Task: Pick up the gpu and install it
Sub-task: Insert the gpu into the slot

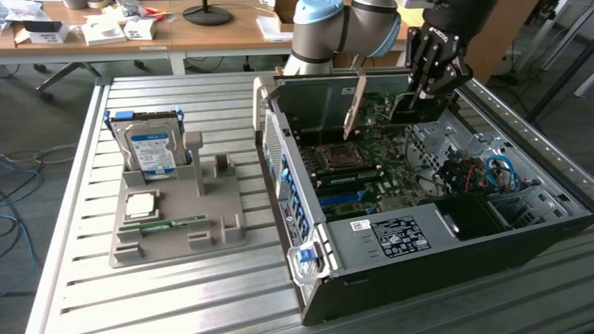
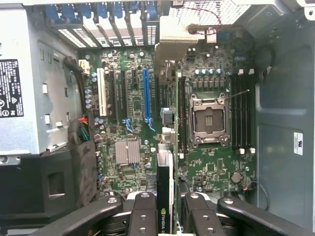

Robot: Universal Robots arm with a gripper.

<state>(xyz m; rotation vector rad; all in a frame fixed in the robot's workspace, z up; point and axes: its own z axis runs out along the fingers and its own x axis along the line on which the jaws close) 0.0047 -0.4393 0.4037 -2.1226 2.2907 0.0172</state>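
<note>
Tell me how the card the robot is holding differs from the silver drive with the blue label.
The gpu is a thin dark card with a brownish edge; the hard drive is a thicker silver block with a blue label. The gpu is clamped in the gripper over the motherboard inside the open case; the hard drive sits in a grey holder on the table, outside it. Both stand on edge.
</note>
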